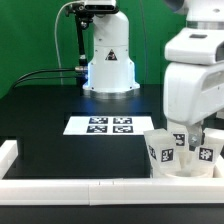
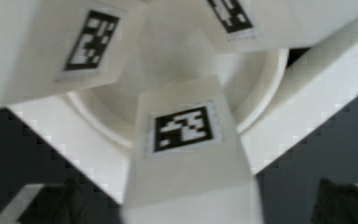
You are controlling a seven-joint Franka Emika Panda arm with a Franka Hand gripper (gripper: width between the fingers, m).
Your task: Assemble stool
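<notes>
Clearly the stool [image 1: 180, 155] sits at the table's near corner on the exterior view's right, legs up, hard against the border rails [image 1: 70, 188]. It looks rigid, light and smooth, likely slippery; the flat faces of a leg [image 2: 185, 150] seem the best hold. The gripper [image 1: 190, 135] hangs low among the legs; its fingers are open, not closed on one. The marker board [image 1: 103, 125] lies well apart; neighbouring legs crowd any approach

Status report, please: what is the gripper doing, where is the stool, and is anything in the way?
Gripper low over stool, jaws open. Legs already on round seat, at the exterior view's right, near border rail. Nothing seen in the way.
</notes>
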